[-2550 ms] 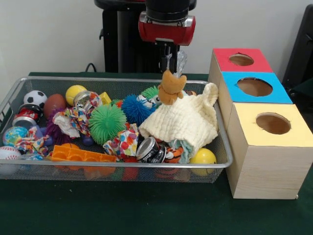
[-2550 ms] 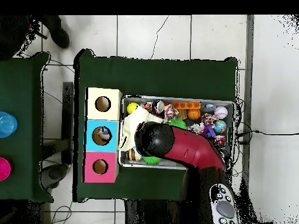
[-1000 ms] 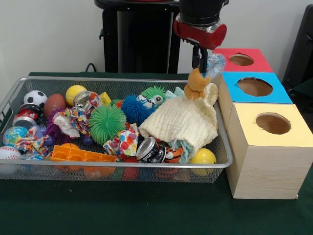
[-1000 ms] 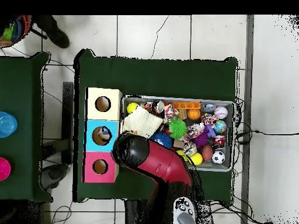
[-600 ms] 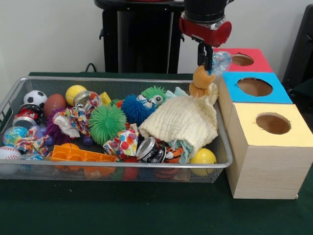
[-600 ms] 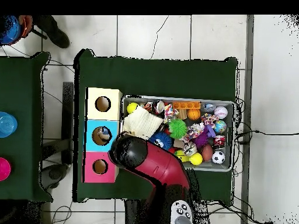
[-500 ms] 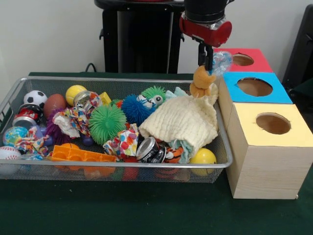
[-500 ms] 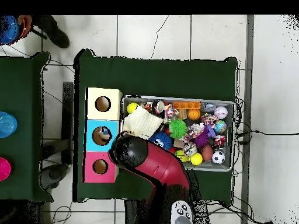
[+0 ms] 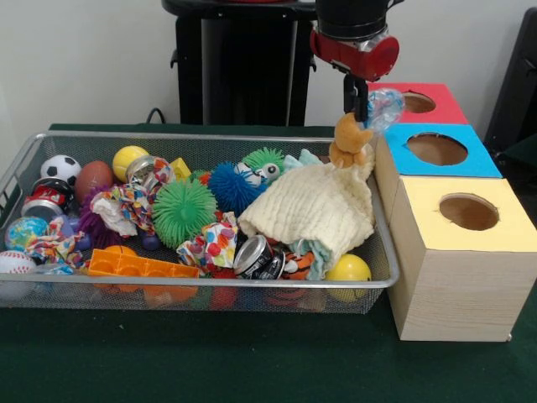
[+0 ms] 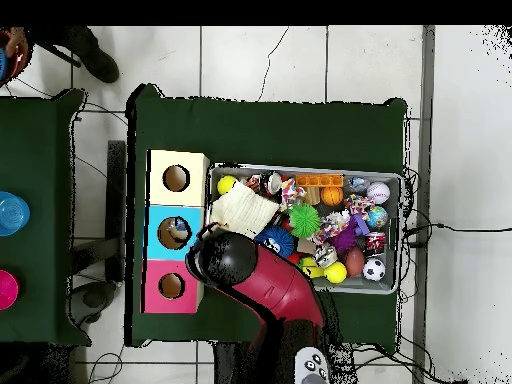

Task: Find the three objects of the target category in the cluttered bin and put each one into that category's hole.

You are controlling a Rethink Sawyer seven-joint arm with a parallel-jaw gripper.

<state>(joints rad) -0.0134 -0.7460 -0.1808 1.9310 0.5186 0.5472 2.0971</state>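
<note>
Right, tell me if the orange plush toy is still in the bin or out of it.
Out. The orange plush toy hangs from the shut gripper, above the bin's right rim, beside the blue-topped box.

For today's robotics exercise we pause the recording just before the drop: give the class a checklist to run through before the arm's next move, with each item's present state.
1. Toy held: the gripper is shut on the orange plush toy, which hangs clear above the wire bin. Ok.
2. Toy free of clutter: it hangs right at the cream cloth; contact cannot be ruled out. Cannot tell.
3. Toy over a hole: it hangs at the bin's edge, beside the blue box, not above it. Not ok.
4. Holes unobstructed: blue, red box and yellow box openings look open. Ok.
5. Which hole suits the toy: nothing marks the categories. Cannot tell.
</note>
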